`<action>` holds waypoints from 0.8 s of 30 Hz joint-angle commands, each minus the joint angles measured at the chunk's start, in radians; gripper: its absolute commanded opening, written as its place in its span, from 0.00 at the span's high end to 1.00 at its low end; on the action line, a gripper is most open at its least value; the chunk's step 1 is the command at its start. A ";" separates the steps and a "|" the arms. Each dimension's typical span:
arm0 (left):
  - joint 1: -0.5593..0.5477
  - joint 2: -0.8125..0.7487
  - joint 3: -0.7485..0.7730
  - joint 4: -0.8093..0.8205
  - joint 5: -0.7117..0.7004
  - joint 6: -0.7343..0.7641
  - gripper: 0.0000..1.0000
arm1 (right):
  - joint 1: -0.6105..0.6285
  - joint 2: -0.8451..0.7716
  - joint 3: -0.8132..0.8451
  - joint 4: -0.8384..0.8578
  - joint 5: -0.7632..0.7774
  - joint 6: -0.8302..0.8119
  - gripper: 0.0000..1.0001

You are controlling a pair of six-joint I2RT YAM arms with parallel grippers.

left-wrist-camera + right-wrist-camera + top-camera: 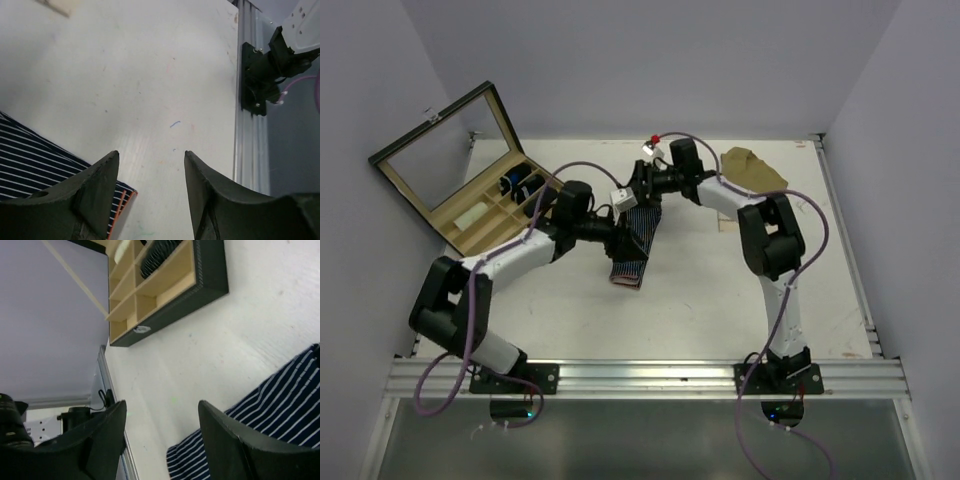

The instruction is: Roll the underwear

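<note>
The underwear (634,243) is navy with thin white stripes and an orange hem, lying as a narrow folded strip in the middle of the white table (720,300). My left gripper (617,238) sits at its left edge, open. In the left wrist view the left gripper (151,161) shows bare table between its fingers, and the underwear (35,162) lies beside and under the left finger (97,185). My right gripper (638,192) hovers at the strip's far end, open. In the right wrist view the right gripper (162,412) is empty, with the underwear (280,405) by the right finger.
An open wooden compartment box (480,215) with a glass lid stands at the back left, also in the right wrist view (170,287), with a dark rolled item (520,185) inside. A tan cloth (753,166) lies at the back right. The aluminium rail (650,378) runs along the near edge.
</note>
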 commanded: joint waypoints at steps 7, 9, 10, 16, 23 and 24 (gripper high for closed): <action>-0.005 -0.283 0.049 -0.620 -0.391 0.914 0.42 | 0.050 -0.306 -0.138 -0.349 0.030 -0.280 0.48; -0.013 -0.317 -0.008 -0.630 -0.473 1.037 0.44 | 0.088 -0.318 -0.186 -0.351 0.011 -0.317 0.54; -0.029 -0.331 -0.028 -0.624 -0.491 1.060 0.44 | 0.103 -0.315 -0.218 -0.363 0.005 -0.329 0.56; -0.105 -0.409 -0.199 -0.471 -0.559 1.163 0.46 | 0.180 -0.271 -0.330 -0.346 0.002 -0.352 0.60; -0.148 -0.426 -0.296 -0.374 -0.550 1.207 0.48 | 0.174 -0.268 -0.436 -0.228 0.003 -0.283 0.63; -0.157 -0.425 -0.298 -0.376 -0.547 1.206 0.48 | 0.174 -0.278 -0.442 -0.219 -0.012 -0.277 0.63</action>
